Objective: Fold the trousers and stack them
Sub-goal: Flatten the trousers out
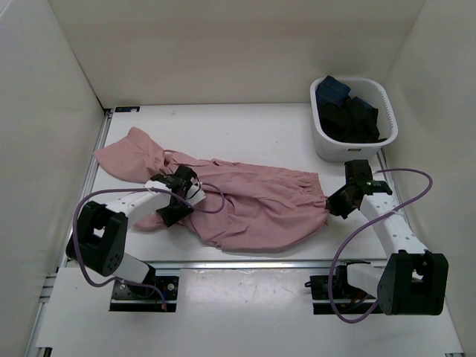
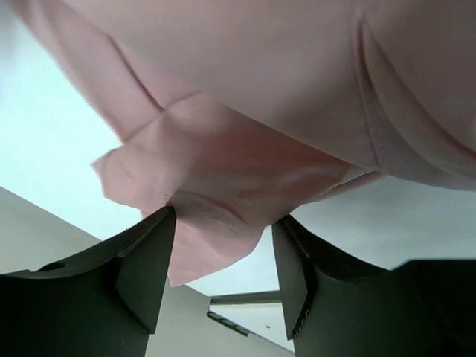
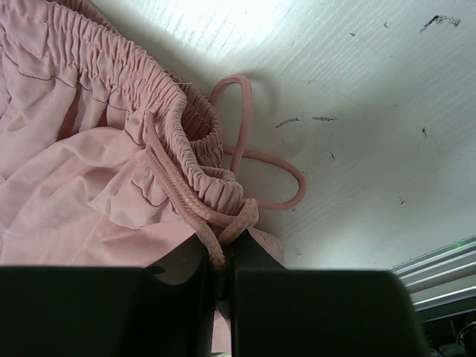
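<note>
The dusty-pink trousers (image 1: 253,201) lie crumpled across the table, legs reaching to the back left and the gathered waistband at the right. My left gripper (image 1: 177,201) is at the left part of the cloth. In the left wrist view it (image 2: 223,256) is open, and a loose flap of the trousers (image 2: 216,201) hangs between the fingers (image 2: 145,271) without being pinched. My right gripper (image 1: 333,204) is at the waistband end. In the right wrist view it (image 3: 221,256) is shut on the waistband (image 3: 186,141) and its braided drawstring (image 3: 256,160).
A white basket (image 1: 325,141) holding dark black and blue clothes (image 1: 349,111) stands at the back right, close behind my right arm. White walls enclose the table on three sides. A metal rail (image 1: 245,262) runs along the near edge.
</note>
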You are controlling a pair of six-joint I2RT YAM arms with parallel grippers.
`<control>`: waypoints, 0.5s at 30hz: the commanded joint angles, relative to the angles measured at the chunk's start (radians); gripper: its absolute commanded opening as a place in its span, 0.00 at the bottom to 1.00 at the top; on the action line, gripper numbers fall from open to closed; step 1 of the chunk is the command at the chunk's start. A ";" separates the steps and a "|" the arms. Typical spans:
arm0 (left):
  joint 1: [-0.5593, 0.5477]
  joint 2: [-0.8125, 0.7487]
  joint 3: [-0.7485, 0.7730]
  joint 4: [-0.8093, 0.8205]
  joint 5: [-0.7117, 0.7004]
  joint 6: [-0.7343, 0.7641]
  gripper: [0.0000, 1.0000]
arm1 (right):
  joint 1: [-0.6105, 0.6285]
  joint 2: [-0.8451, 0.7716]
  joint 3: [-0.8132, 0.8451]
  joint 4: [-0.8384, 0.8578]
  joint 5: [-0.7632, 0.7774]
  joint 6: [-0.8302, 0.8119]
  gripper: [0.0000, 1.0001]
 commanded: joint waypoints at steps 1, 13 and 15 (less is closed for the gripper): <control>-0.003 -0.004 -0.021 0.022 -0.024 0.006 0.66 | 0.004 0.002 0.047 -0.011 0.016 -0.014 0.00; 0.035 -0.041 0.006 -0.019 0.004 -0.002 0.14 | 0.004 0.002 0.056 -0.020 0.025 -0.024 0.00; 0.035 -0.041 -0.004 -0.019 0.004 -0.011 0.26 | 0.004 0.002 0.056 -0.020 0.025 -0.024 0.00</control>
